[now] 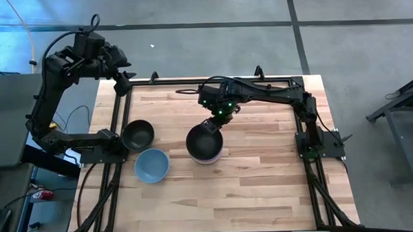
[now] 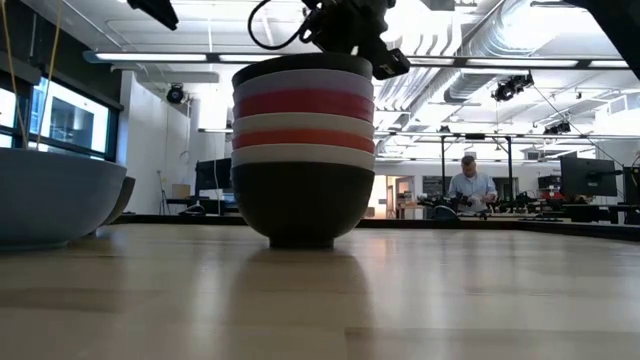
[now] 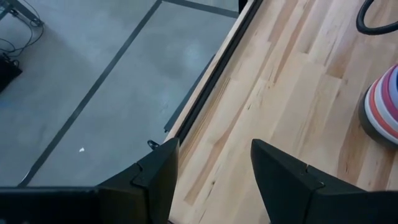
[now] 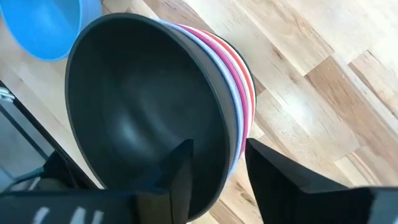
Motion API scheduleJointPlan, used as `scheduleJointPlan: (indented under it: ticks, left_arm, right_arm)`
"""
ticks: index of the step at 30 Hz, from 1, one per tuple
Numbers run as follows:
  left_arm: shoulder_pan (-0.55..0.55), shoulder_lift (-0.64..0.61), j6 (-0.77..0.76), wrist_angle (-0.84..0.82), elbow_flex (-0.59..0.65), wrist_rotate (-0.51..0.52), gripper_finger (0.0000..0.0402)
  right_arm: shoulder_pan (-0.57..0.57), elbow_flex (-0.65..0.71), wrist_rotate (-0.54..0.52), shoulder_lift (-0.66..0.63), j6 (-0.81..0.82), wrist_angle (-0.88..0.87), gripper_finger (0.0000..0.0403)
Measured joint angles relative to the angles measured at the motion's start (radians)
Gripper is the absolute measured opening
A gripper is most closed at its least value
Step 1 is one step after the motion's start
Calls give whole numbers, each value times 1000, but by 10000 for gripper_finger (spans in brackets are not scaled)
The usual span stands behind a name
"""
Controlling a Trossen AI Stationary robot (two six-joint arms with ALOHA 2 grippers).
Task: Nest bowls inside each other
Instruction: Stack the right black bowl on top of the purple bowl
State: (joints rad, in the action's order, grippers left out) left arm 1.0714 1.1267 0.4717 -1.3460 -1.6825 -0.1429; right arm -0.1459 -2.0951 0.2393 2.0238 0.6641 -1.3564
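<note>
two bowls (image 1: 144, 151) unstacked (black, blue)

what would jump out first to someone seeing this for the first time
The tall stack of nested bowls at the table's middle, a black bowl on top, with the right gripper open astride its rim. To its left sit a lone black bowl and a blue bowl, near the left arm's base.

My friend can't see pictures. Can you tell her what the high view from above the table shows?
A stack of nested bowls, a black one on top, sits mid-table with the right gripper open over its far rim. A loose black bowl and a blue bowl sit to the left, while the left gripper waits open at the table's far left corner.
</note>
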Motion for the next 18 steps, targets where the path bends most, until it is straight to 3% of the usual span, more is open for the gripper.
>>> scheduleJointPlan:
  ticks: [7, 15, 18]
  left_arm:
    - [-18, 0, 3, 0, 0, 0, 188]
    - [-19, 0, 11, -5, 0, -1, 188]
    - [-19, 0, 11, -12, 0, -2, 188]
  right_arm:
    - [-6, 0, -54, -33, -43, -16, 130]
    - [-5, 0, -61, -47, -96, -5, 19]
    - [-4, 0, -51, -43, -96, 1, 8]
